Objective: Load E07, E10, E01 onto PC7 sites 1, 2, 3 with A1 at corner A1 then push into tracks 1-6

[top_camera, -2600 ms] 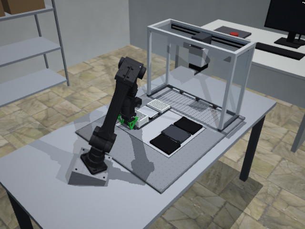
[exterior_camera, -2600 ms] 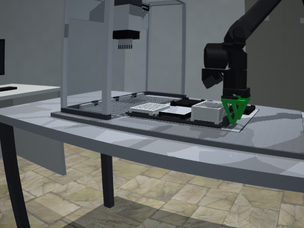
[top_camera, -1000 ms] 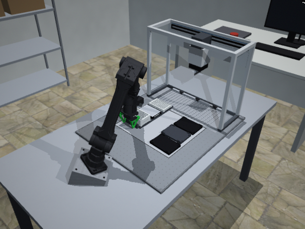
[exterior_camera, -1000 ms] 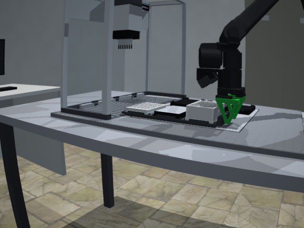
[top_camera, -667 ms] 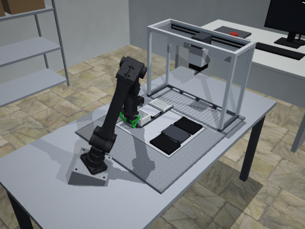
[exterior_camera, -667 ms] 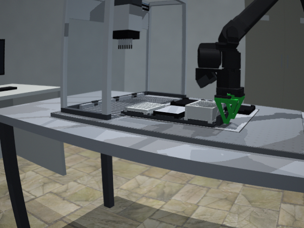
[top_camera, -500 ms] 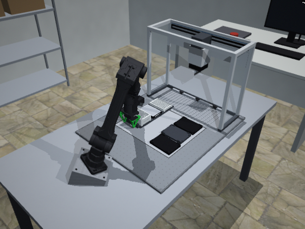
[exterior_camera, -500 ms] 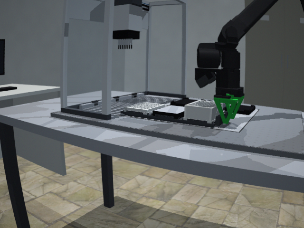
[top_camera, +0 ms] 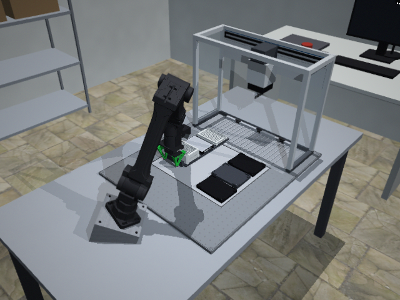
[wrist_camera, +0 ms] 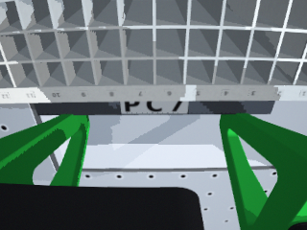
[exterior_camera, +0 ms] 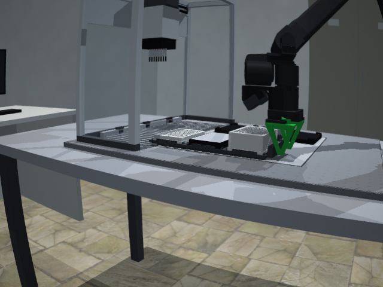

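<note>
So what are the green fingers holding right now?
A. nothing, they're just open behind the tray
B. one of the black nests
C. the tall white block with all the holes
A: the gripper stands open with only bare apron between its green fingers, at the handle end of carrier PC7, behind the deep-well block.

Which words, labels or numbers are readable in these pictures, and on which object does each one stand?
"PC7": on the dark handle end of the plate carrier, wrist view, just below the deep-well block; the open gripper straddles it.
Pale label strip along the block's lower edge: marks too blurred to read.
Track numbers on the apron: too small to read.
Nothing else readable.
</note>
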